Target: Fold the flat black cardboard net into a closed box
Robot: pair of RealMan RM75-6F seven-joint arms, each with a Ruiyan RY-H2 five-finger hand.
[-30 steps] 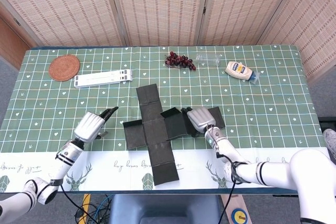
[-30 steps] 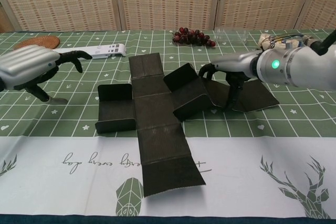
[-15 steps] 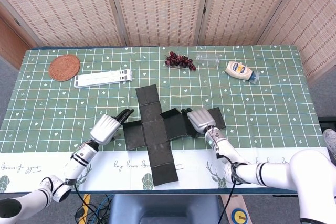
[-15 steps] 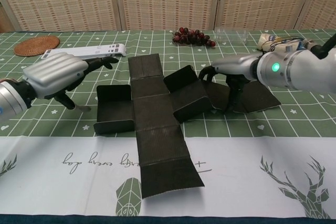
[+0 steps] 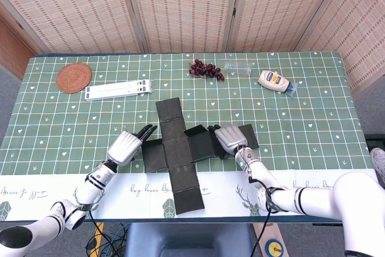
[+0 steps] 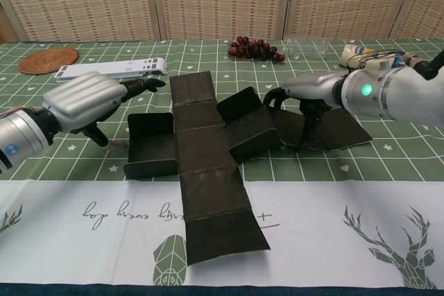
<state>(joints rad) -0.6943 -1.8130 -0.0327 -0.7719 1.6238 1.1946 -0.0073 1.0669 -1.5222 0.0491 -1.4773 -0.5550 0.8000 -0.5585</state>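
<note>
Your hands at the flat black cardboard net (image 6: 208, 164)

Right hand (image 6: 305, 98) presses fingertips on its raised right flap; left hand (image 6: 87, 98), loosely spread, holds nothing beside the left flap.

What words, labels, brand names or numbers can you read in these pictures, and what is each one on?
Cursive script on the white tablecloth border: too stylised and small to read.
Label on the squeeze bottle: blurred, unreadable.
Markings on the long white device: too small to read.
Black cardboard net: no text.

left robot hand (image 5: 127, 146) moved nearer net (image 5: 178, 154)
</note>
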